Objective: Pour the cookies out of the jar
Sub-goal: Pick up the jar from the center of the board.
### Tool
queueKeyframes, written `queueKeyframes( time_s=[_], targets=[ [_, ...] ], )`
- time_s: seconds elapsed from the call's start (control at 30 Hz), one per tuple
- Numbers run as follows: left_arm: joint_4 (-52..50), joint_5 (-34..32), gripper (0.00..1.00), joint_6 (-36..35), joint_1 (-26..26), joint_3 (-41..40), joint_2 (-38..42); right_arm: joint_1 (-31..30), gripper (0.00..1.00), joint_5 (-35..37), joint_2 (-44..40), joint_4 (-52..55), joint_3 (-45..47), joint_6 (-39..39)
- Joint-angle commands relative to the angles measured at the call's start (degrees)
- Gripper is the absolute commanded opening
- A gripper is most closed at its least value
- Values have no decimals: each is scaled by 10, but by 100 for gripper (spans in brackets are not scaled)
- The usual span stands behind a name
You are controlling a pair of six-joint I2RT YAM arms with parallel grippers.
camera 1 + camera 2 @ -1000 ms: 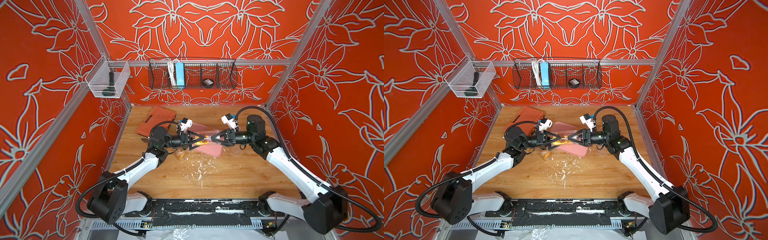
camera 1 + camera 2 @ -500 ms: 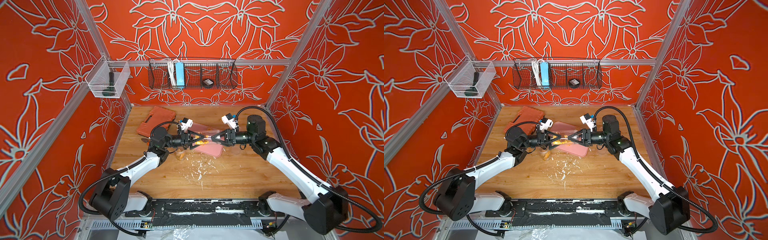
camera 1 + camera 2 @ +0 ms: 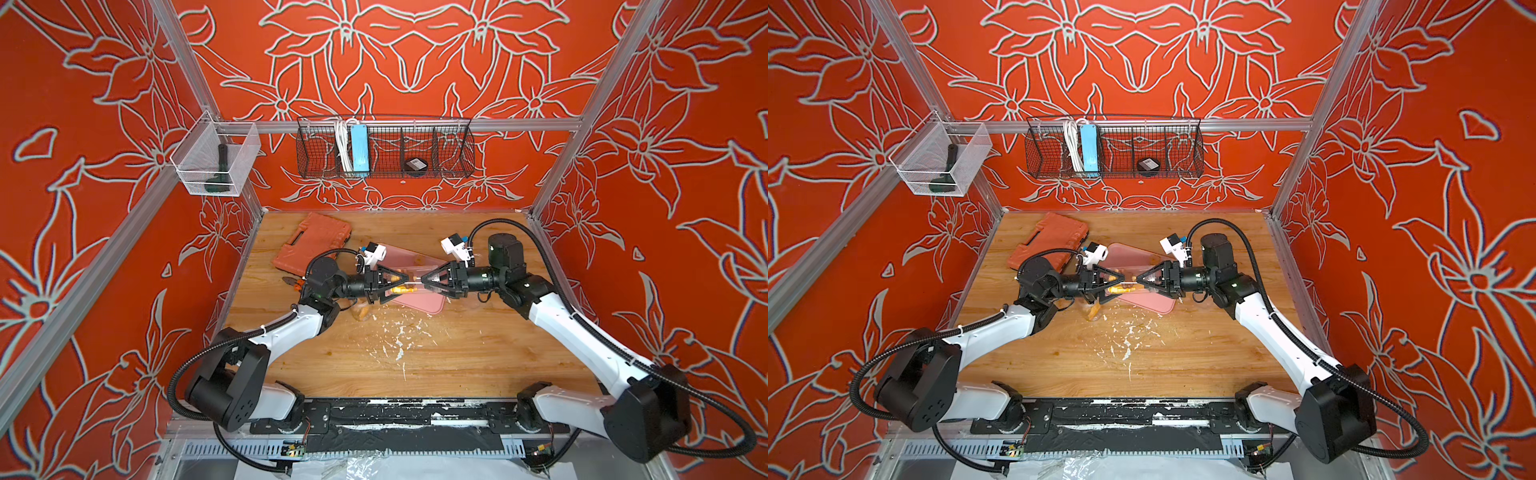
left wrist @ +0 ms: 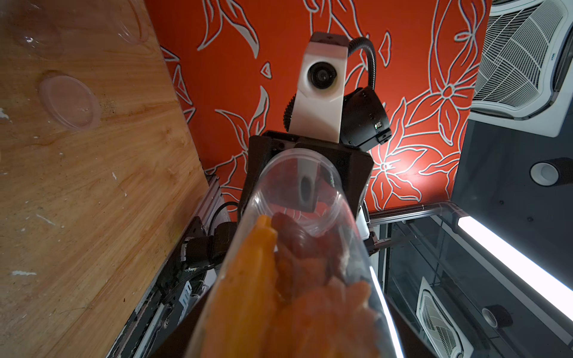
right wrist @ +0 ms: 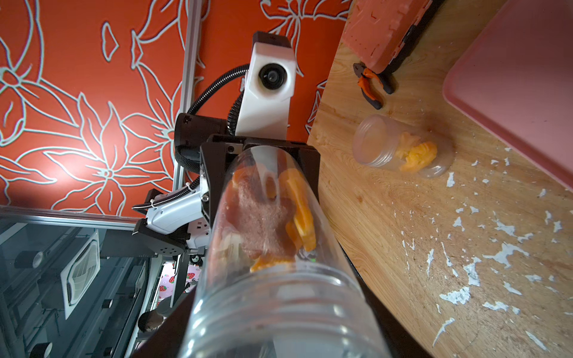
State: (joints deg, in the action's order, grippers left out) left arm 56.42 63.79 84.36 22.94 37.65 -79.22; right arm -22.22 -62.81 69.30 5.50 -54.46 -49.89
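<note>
A clear jar (image 3: 411,282) hangs level between my two grippers, above the pink tray (image 3: 419,305). The cookies (image 4: 248,279), orange ones and a brown one (image 5: 263,217), lie heaped in the end nearest the left arm. My left gripper (image 3: 404,284) is shut on that end, and its fingers are mostly hidden behind the jar (image 4: 297,192). My right gripper (image 3: 424,280) is shut on the threaded end (image 5: 279,297), with a dark finger against each side. Both top views show the two gripper tips (image 3: 1123,286) (image 3: 1139,282) almost meeting.
A second clear jar (image 5: 403,148) with orange pieces lies on its side on the wooden table, by the tray's near-left corner. A clear lid (image 4: 69,102) lies flat on the wood. An orange case (image 3: 311,243) and pliers (image 5: 372,83) are at the back left. White crumbs (image 3: 399,345) litter the middle.
My left gripper's jaws have narrowed onto the jar's end. Both arms and the jar have stayed almost where they were.
</note>
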Motion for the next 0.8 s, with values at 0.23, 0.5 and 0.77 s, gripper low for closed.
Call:
queueKeyframes(
  time_s=[0.23,0.5,0.77],
  targets=[
    [61,12,64,4,1,-4,-13,9,81,23,5,14,18,-5],
    [62,14,64,5,-6,-8,-10,23,86,16,1,16,21,0],
    [57,18,64,1,-8,-9,-4,37,86,-14,-12,42,13,18]
  ],
)
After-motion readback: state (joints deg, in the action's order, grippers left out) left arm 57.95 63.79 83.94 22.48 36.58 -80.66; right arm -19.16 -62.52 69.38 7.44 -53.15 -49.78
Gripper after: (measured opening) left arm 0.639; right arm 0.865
